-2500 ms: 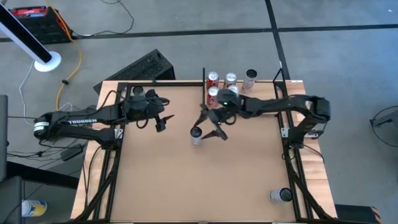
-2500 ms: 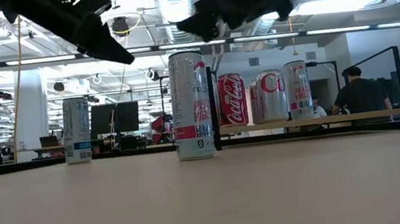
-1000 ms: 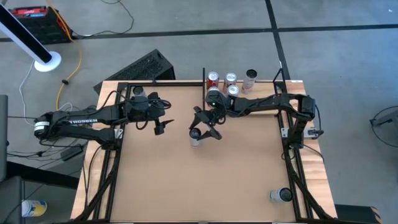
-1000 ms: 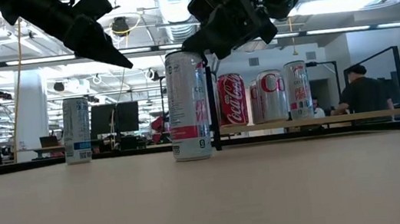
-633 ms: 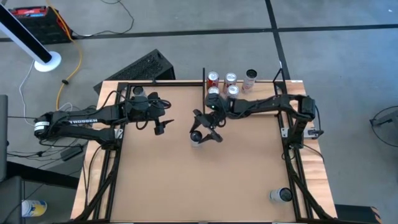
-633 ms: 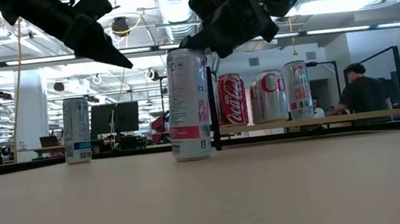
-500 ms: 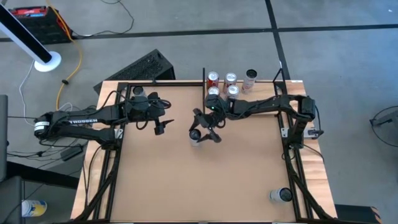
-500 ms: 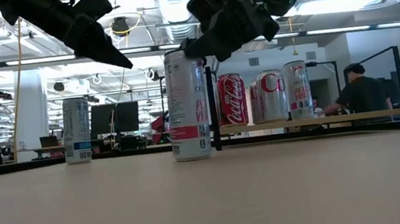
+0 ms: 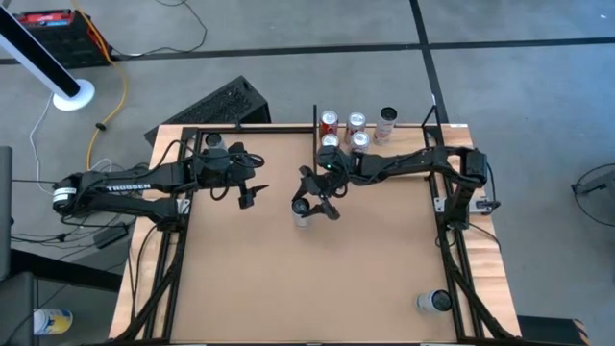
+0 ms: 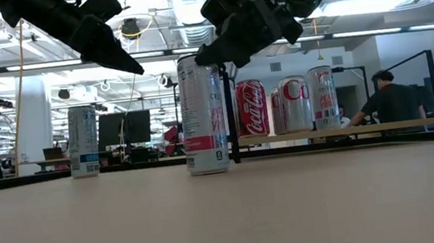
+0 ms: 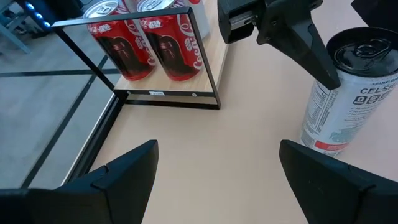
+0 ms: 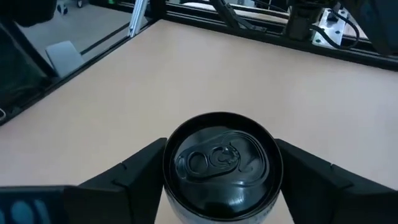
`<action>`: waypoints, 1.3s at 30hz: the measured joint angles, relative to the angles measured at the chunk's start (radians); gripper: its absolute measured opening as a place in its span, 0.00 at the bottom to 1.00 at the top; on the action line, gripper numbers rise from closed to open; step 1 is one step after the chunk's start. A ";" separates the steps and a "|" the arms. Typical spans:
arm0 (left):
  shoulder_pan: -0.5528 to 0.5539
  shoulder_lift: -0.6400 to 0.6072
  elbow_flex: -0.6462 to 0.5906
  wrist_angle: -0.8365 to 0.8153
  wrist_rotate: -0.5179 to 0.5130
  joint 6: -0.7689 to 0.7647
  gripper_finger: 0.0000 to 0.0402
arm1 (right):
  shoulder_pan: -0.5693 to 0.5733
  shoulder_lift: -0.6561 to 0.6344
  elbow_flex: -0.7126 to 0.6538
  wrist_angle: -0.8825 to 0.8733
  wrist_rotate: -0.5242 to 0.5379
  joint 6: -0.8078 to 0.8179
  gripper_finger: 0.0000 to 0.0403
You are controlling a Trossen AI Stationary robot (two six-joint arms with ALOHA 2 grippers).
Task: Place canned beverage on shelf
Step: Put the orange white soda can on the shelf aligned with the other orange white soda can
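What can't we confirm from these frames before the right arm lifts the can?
- Right gripper contact with the can: fingers flank the top; touching or not, unclear. High view: too small to tell.
- Can's foot: cut off in the right wrist view.
- Shelf free space: low view shows only its edge; high view too small.
- Far cans' labels: too small in the high view.
- Left gripper is open and idle.

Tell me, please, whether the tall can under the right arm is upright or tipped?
Upright: the tall can stands on its base on the table, top facing up.

cans [image 9: 303,210]: 8 | shelf [image 10: 369,127]: 1 | arms [image 9: 125,183]: 2
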 joint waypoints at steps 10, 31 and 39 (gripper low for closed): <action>0.000 0.000 0.000 -0.001 -0.001 0.005 0.80 | 0.003 -0.242 -0.002 -0.196 0.001 0.070 0.69; 0.018 0.000 0.000 0.096 0.018 0.013 0.80 | -0.465 -1.000 -0.310 -0.573 0.482 -0.030 0.69; 0.018 0.000 0.000 0.093 0.018 -0.012 0.80 | -0.734 -0.928 -0.412 -0.426 0.244 0.074 0.69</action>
